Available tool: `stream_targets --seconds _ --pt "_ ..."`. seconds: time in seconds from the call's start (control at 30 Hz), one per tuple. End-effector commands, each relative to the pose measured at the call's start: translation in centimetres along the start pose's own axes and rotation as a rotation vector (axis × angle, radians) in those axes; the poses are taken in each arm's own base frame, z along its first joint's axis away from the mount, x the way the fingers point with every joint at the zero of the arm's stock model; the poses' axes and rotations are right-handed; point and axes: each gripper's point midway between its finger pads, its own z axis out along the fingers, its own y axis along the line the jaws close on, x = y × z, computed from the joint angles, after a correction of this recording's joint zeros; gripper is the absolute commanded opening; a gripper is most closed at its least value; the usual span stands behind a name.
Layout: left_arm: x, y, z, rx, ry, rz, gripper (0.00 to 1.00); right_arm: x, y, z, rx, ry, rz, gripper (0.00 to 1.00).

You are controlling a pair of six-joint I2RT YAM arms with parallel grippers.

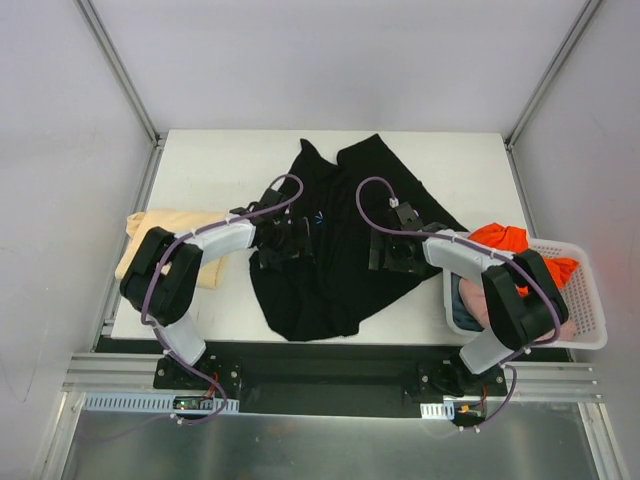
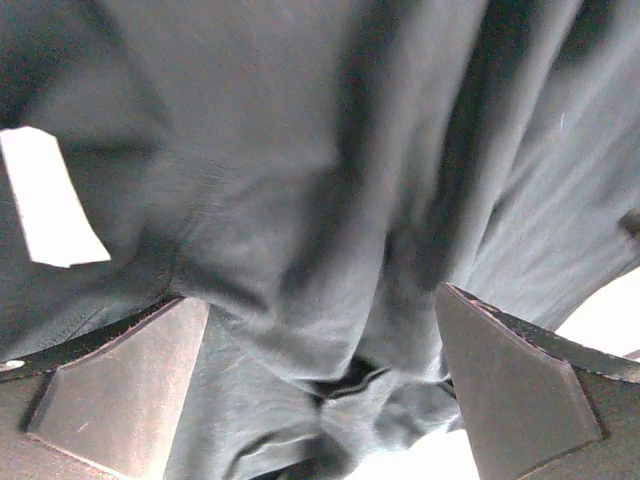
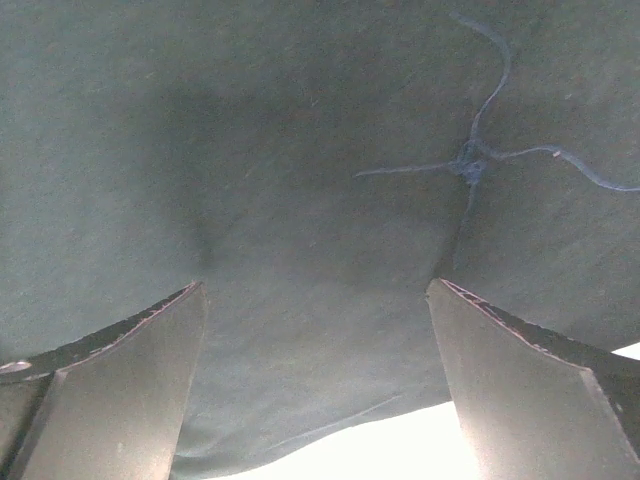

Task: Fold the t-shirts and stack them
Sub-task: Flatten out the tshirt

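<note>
Checked the feeds remotely, here's what I had. The black shirt lay rumpled across the middle of the table, one edge reaching the far side and the bottom hem close to the near edge. Its little blue mark showed up clearly on the right wrist cam.

The left gripper was down over the left part of that shirt. On its wrist cam the fingers were spread wide with a bunched fold of black cloth sitting between them, not pinched. The right gripper was over the right part of the shirt, fingers apart too, with smooth flat cloth under them and nothing gripped.

The tan shirt sat at the left edge of the table, partly under the left arm. The orange shirt was hanging over the far rim of the basket on the right, and a pink one was in there as well, mostly hidden by the right arm.
</note>
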Motion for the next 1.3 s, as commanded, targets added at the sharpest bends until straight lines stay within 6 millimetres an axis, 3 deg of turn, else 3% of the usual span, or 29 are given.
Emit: stream_targets --seconds 0.0,0.03,0.13,0.2,0.3,0.33,0.4,0.43,0.47,0.53,0.57,0.6,0.63,0.67,0.7,0.73,0.77,0.9,1.1,1.27 --pt "-3.4 4.4 1.7 -0.115 -0.011 -0.081 0.99 -4.5 -0.4 0.7 0.03 -0.048 0.014 0.97" --pt "-3.9 5.2 2.3 -0.143 -0.004 -0.096 0.99 -4.2 -0.8 1.6 0.049 -0.011 0.015 0.97" --pt "-8.7 5.4 2.2 -0.172 -0.051 -0.125 0.99 -6.8 -0.5 2.3 0.044 -0.014 0.016 0.97" --pt "-10.6 5.6 1.9 -0.171 -0.063 -0.133 0.99 -8.1 -0.6 2.2 0.044 -0.022 0.003 0.97" --pt "-13.6 4.1 0.0 -0.157 -0.127 -0.1 0.99 -11.0 -0.4 0.8 0.04 -0.081 -0.011 0.97" --pt "-14.6 3.2 -1.8 -0.143 -0.165 -0.089 0.99 -12.2 0.2 -0.6 0.018 -0.121 -0.016 0.97" --pt "-14.7 2.0 -3.8 -0.106 -0.194 -0.066 0.99 -12.7 2.1 -2.1 -0.075 -0.144 -0.043 0.97" --pt "-14.1 1.2 -5.5 -0.078 -0.218 -0.052 0.99 -13.3 4.1 -3.7 -0.176 -0.181 -0.063 0.97" --pt "-13.7 1.0 -6.4 -0.08 -0.236 -0.046 0.99 -11.7 6.7 -4.5 -0.313 -0.142 -0.098 0.97" --pt "-11.5 1.2 -7.8 -0.088 -0.253 -0.027 0.99 -11.2 10.7 -6.6 -0.514 -0.169 -0.148 0.97" --pt "-11.0 1.8 -8.3 -0.112 -0.275 -0.042 0.99 -8.7 13.9 -8.0 -0.678 -0.099 -0.201 0.97" --pt "-10.1 2.4 -8.5 -0.125 -0.282 -0.056 0.99 -8.0 15.7 -8.5 -0.753 -0.079 -0.218 0.97" --pt "-8.1 3.6 -8.8 -0.134 -0.278 -0.076 0.99 -7.0 17.0 -8.9 -0.802 -0.049 -0.246 0.98" --pt "-7.7 4.3 -9.0 -0.149 -0.309 -0.107 0.99 -5.2 19.4 -9.8 -0.864 -0.016 -0.308 0.98" --pt "-7.1 4.4 -10.1 -0.133 -0.344 -0.115 0.99 -4.2 20.4 -9.4 -0.875 0.01 -0.334 0.98" --pt "-5.1 5.8 -9.3 -0.155 -0.312 -0.128 0.99 -3.4 21.4 -9.3 -0.888 0.027 -0.362 0.99" --pt "-4.5 6.1 -9.3 -0.151 -0.317 -0.142 0.99 -2.0 22.9 -9.6 -0.92 0.057 -0.401 0.95" --pt "-2.6 7.5 -10.4 -0.147 -0.368 -0.186 0.99 -1.4 25.4 -6.8 -0.882 0.143 -0.418 0.85" --pt "-1.6 9.1 -12.7 -0.148 -0.498 -0.235 0.99 -0.8 25.9 -2.1 -0.739 0.191 -0.412 0.71" --pt "-1.6 9.2 -13.6 -0.135 -0.546 -0.232 0.99 -0.2 26.4 -1.0 -0.72 0.206 -0.43 0.59"
